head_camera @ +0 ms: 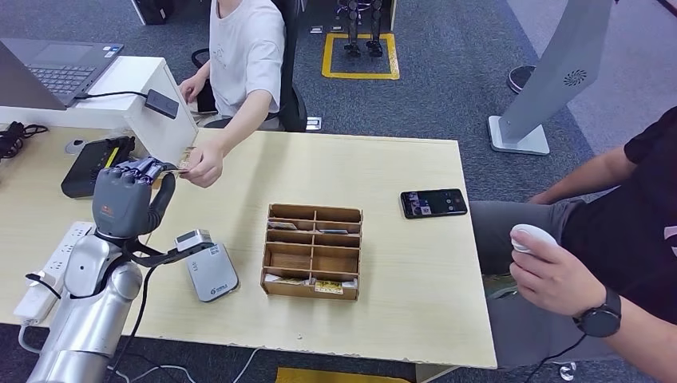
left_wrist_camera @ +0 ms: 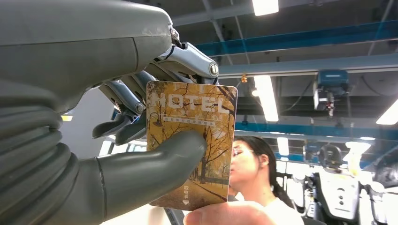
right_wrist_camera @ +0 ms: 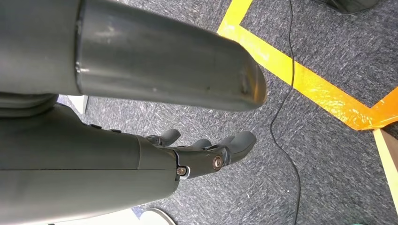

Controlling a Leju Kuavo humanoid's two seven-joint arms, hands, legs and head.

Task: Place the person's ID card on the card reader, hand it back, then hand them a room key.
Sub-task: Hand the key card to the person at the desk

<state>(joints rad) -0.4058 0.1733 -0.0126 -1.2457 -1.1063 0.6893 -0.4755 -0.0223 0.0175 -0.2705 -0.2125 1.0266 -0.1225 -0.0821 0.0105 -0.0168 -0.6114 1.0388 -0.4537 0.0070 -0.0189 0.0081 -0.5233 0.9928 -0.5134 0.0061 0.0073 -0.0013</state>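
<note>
My left hand [left_wrist_camera: 108,140]: pinches the room key [left_wrist_camera: 192,145] between thumb and fingers.
Person's hand [head_camera: 201,166]: touching the key's far edge.
My right hand [right_wrist_camera: 206,152]: fingers loosely apart, holding nothing.

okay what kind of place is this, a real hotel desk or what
Probably a mock hotel check-in desk in a robotics lab: a HOTEL key card in the left hand, a card reader, industrial ceiling lights.
</note>
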